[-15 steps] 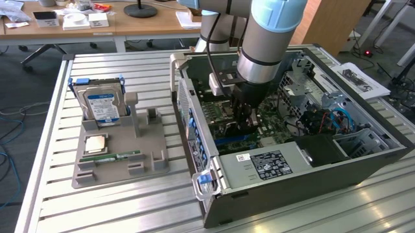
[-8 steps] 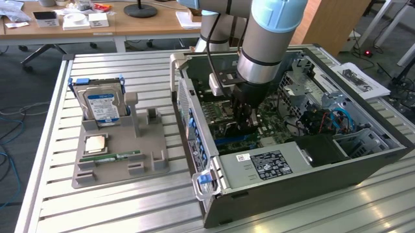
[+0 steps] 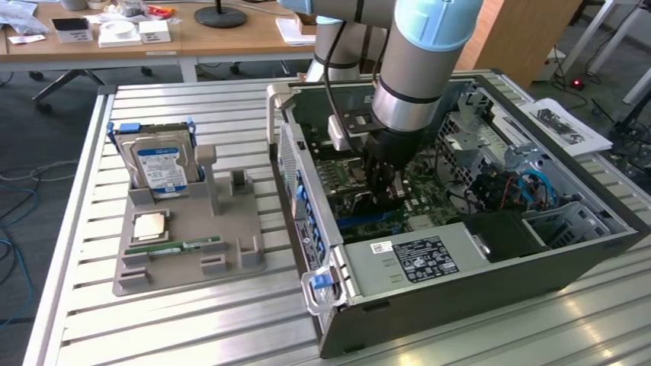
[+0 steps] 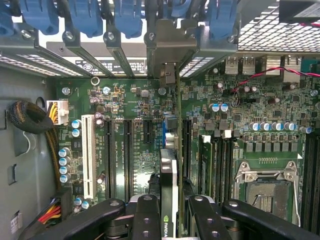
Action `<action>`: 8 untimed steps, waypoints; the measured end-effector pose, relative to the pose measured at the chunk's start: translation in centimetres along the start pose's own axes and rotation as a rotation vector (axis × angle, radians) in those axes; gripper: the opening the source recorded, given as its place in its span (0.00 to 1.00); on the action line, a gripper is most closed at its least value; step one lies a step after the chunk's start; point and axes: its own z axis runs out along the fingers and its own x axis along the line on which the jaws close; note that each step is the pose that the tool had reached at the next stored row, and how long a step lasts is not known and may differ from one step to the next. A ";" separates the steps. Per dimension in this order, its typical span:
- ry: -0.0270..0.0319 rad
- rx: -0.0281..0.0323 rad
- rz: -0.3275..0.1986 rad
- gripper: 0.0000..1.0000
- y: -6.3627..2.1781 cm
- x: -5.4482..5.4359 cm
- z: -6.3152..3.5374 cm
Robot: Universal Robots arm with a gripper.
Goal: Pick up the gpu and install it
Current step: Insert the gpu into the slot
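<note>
Table (image 3: 183, 320) of metal slats, wooden desks (image 3: 239, 42) behind

- table (image 3: 152, 335): ribbed bare metal, pale, with a soft sheen
- computer case (image 3: 478, 297): dark grey painted sheet metal, matt
- motherboard (image 4: 130, 100): green board, slightly glossy
- gpu (image 4: 168, 175): dark glossy edge, bare dull-metal bracket
- gripper (image 4: 170, 220) jaws: black, smooth, satin
- arm (image 3: 417, 76): smooth silver-grey tube, glossy pale-blue cap
- holder (image 3: 178, 267): grey-beige matt plastic
- hard drive (image 3: 160, 164): silver metal, glossy blue-white label
- slot latches (image 4: 85, 17): smooth blue plastic
</note>
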 end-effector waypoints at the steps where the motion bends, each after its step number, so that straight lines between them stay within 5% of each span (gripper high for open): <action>1: 0.0000 0.0000 0.000 0.27 0.00 0.0 0.00; 8: 0.0001 0.0001 0.000 0.27 -0.01 0.0 0.01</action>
